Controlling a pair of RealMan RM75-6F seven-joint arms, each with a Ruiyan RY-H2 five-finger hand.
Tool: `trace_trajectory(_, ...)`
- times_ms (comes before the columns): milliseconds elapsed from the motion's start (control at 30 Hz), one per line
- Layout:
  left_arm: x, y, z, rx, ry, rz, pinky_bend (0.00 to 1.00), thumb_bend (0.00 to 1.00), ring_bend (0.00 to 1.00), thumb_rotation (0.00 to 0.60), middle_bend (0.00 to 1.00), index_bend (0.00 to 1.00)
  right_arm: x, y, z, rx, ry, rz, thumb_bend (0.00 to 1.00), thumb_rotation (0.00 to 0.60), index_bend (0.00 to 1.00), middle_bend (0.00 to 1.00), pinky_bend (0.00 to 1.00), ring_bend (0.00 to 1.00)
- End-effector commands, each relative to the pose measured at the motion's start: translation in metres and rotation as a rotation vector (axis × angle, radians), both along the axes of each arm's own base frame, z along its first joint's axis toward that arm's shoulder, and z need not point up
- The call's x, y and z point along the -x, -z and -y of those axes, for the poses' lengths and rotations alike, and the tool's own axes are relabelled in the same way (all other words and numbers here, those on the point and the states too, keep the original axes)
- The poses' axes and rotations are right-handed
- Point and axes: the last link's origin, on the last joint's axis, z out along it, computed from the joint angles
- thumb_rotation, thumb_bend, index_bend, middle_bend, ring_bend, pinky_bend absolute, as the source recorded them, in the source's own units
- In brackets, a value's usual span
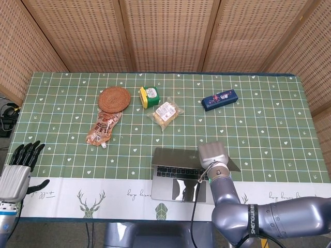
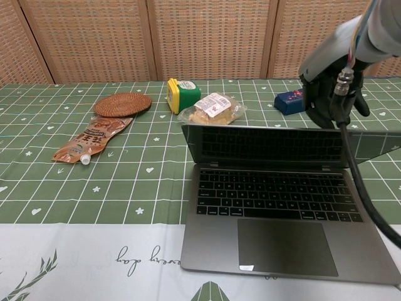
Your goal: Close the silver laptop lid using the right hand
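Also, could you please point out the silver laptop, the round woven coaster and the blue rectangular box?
silver laptop (image 2: 276,244): chest view, on the trackpad.
round woven coaster (image 1: 115,98): head view, at its centre.
blue rectangular box (image 1: 220,99): head view, on its top face.

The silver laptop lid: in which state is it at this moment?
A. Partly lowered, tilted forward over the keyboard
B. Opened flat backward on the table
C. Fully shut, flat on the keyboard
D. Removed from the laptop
A: in the chest view the silver laptop lid leans forward over the keyboard, which still shows, with the right hand at its top edge.
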Motion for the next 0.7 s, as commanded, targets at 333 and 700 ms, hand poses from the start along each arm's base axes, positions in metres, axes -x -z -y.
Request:
trace_trajectory(333, 0.001, 0.0, 0.0, 0.001, -0.003, 0.0, 0.0, 0.14, 0.0, 0.6, 0.0, 0.0, 0.003, 0.01, -0.004, -0.065, 0.048, -0.015, 1.0, 0.6, 0.65, 0.52, 0.49, 0.44)
trace_trajectory(700, 0.001, 0.0, 0.0, 0.002, -0.004, 0.0, 0.0, 0.14, 0.0, 0.6, 0.0, 0.0, 0.005, 0.021, -0.009, -0.119, 0.077, -0.026, 1.0, 0.6, 0.65, 0.51, 0.49, 0.43)
